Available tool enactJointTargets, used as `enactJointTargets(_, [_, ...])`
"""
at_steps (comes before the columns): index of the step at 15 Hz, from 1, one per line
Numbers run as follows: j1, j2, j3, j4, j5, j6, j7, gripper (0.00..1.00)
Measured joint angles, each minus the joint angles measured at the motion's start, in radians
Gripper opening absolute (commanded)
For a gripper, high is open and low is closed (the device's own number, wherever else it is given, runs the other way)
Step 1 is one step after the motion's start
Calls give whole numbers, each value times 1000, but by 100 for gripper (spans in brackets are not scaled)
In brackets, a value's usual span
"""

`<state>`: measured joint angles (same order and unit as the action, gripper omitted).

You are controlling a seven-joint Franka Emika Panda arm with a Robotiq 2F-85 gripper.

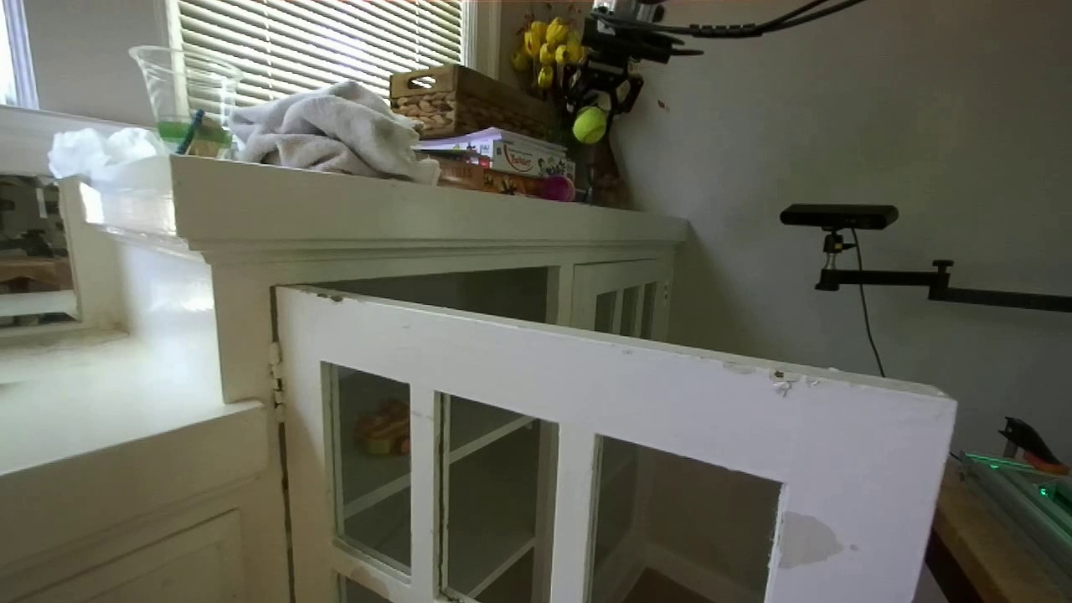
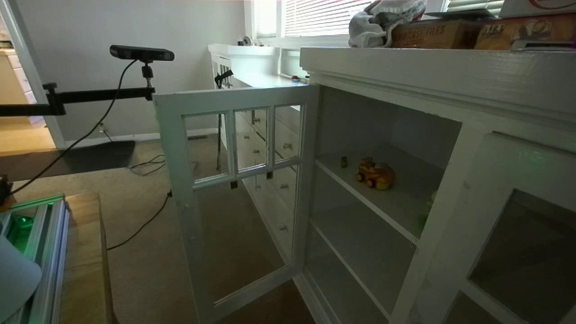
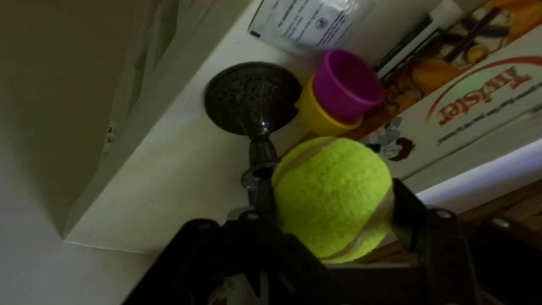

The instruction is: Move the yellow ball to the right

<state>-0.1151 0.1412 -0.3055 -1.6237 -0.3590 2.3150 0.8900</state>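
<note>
The yellow ball is a fuzzy yellow-green tennis ball (image 3: 332, 195) with pale seams. My gripper (image 3: 333, 202) is shut on it, one finger on each side, in the wrist view. In an exterior view the ball (image 1: 590, 125) hangs from the gripper (image 1: 605, 100) above the right part of the white cabinet top (image 1: 435, 213). In the wrist view a dark metal candlestick (image 3: 254, 97) stands on the cabinet top, beside and below the ball. The gripper and ball are out of view in an exterior view that shows the open cabinet.
Stacked magenta (image 3: 349, 84) and yellow cups (image 3: 315, 110) sit by the candlestick. Game boxes (image 1: 523, 159), a woven basket (image 1: 469, 100), a grey towel (image 1: 335, 130) and yellow flowers (image 1: 548, 46) are on the cabinet top. A cabinet door (image 1: 653, 368) stands open. A camera (image 1: 837, 216) hangs on an arm.
</note>
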Motion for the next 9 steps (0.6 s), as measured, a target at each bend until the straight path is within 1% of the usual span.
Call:
enactJointTargets(4, [-43,-2,-11,0,0,8,5,42])
enactJointTargets(9, [-66,0,-14,0,0,32,5,42])
